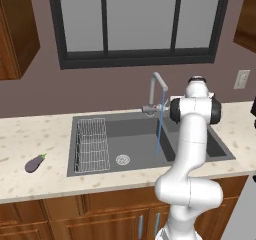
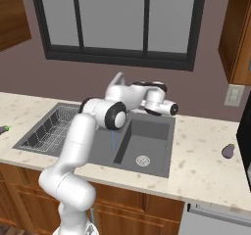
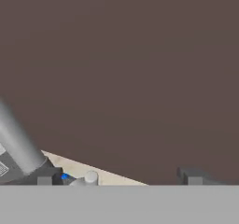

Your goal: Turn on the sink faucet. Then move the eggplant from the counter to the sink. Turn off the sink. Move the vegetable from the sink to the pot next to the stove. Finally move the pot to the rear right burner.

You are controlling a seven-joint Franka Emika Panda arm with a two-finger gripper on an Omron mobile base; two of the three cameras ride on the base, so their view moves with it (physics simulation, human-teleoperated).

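The left base view looks forward and down from behind the arm [image 1: 187, 149], which rises at its lower right, onto the surface [image 1: 30, 139], the sink [image 1: 145, 134] and the window [image 1: 135, 19]. The right base view covers the same sink [image 2: 147, 141] and faucet [image 2: 117, 80] from the other side, arm [image 2: 78, 146] at lower left. The hand view sits close to the back wall [image 3: 130, 69], facing it, with the faucet's base [image 3: 21, 146] and a sliver of the surface's rear edge [image 3: 88, 169] low in frame.

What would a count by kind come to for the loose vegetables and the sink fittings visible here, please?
Eggplant: 2
Faucet: 1
Dish rack: 1
Sink basin: 2
Drain: 2
Total: 8
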